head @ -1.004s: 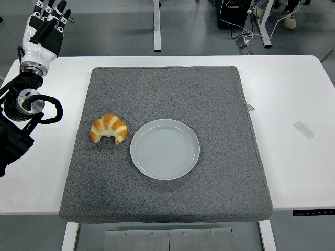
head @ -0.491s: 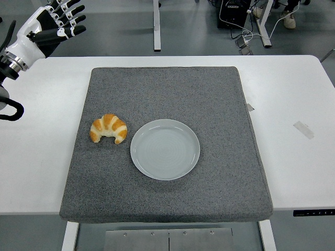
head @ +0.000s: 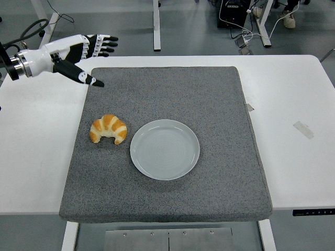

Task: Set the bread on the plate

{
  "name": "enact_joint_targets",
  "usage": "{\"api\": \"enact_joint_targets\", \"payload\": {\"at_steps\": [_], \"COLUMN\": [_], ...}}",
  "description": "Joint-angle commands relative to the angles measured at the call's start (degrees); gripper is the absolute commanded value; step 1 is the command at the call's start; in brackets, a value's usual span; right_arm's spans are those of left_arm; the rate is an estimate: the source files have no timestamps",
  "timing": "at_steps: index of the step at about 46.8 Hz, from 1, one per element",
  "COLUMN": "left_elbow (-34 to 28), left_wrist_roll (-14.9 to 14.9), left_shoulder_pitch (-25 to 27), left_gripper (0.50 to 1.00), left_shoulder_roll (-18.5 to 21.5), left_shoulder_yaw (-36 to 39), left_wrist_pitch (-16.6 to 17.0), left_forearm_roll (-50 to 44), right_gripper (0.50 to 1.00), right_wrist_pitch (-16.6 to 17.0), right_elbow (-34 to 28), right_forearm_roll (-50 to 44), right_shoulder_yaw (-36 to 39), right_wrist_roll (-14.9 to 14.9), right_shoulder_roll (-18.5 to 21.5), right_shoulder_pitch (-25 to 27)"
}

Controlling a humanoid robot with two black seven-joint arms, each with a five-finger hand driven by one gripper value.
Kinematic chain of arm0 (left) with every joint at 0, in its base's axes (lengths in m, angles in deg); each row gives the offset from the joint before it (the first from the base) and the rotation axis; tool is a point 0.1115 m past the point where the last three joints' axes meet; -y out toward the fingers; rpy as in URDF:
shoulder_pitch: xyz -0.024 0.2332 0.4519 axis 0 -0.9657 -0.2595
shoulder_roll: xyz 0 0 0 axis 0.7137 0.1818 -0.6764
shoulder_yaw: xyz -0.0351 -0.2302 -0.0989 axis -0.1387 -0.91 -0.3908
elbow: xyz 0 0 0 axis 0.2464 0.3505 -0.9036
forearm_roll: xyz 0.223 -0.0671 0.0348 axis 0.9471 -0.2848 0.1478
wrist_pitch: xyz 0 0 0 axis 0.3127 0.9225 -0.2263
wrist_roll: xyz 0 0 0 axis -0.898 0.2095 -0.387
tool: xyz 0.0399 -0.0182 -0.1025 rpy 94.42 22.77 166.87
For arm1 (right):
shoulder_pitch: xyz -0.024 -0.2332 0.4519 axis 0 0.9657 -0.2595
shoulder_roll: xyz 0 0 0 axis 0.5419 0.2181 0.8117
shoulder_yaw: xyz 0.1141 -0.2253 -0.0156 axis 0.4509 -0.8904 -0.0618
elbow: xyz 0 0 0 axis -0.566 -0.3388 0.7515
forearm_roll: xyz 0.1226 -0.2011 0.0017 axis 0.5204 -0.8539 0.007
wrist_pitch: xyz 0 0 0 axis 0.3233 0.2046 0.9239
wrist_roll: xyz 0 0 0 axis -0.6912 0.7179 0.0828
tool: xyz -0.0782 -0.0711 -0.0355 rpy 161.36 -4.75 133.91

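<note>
The croissant is seen well below the left robot hand, whose fingers are spread wide, empty. Beside it lies the plate on a grey mat over the white table.

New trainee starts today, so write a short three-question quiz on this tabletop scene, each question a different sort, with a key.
1. True or false: the croissant already lies on the plate.
2. Multiple choice: the left hand is
A. closed around the croissant
B. open, above the mat's far left corner
C. resting on the plate
3. Fill in: the plate and the croissant both sit on a grey ____.

Key
1. False: the croissant lies on the mat just left of the plate, which holds nothing.
2. B: its fingers are spread and hold nothing.
3. mat
</note>
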Motion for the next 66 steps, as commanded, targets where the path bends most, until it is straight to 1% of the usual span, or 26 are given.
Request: {"api": "enact_joint_targets", "payload": {"at_steps": [1,6,11,19,24,30,34,43,53,66], "left_elbow": [-0.04,-0.04,-0.22,-4.17,-4.79,-5.32,-5.49,-5.49,-5.49,-5.49], "left_wrist_roll": [0.03,0.03,0.03,0.03,0.03,0.03,0.03,0.03,0.03,0.03], "left_shoulder_pitch": [0.56,0.82,1.26,1.35,1.35,1.44,1.79,1.88,1.88,1.61], "left_gripper": [0.989,0.987,0.984,0.983,0.98,0.978,0.977,0.968,0.949,0.905], "left_shoulder_roll": [-0.02,0.07,-0.02,0.33,0.33,-0.02,-0.28,-2.75,-3.89,-3.98], "left_shoulder_yaw": [3.71,6.61,7.59,7.94,8.03,8.64,9.96,12.16,13.56,14.7], "left_wrist_pitch": [0.31,0.49,0.66,3.03,4.0,5.32,6.9,9.63,11.12,12.7], "left_forearm_roll": [2.36,4.55,9.12,16.85,19.14,20.64,21.08,21.08,21.17,21.26], "right_gripper": [1.0,1.0,1.0,1.0,1.0,1.0,1.0,1.0,1.0,1.0], "right_wrist_pitch": [-0.01,-0.01,-0.01,-0.01,-0.01,-0.01,-0.01,-0.01,-0.01,-0.01], "right_elbow": [-0.04,-0.04,-0.04,0.04,0.04,0.04,0.04,0.04,-0.04,-0.04], "right_forearm_roll": [0.0,0.0,0.0,0.0,0.0,0.0,0.0,0.0,0.0,0.0], "right_shoulder_yaw": [0.01,0.01,-0.08,-0.08,-0.08,-0.08,-0.08,-0.08,0.01,0.1], "right_wrist_roll": [0.01,0.01,0.01,0.01,0.01,0.01,0.01,0.01,0.01,0.01], "right_shoulder_roll": [0.0,0.0,0.0,0.0,0.0,0.0,0.0,0.0,0.0,0.0], "right_shoulder_pitch": [0.0,0.0,0.0,0.0,-0.08,-0.08,-0.08,-0.08,-0.08,-0.08]}}
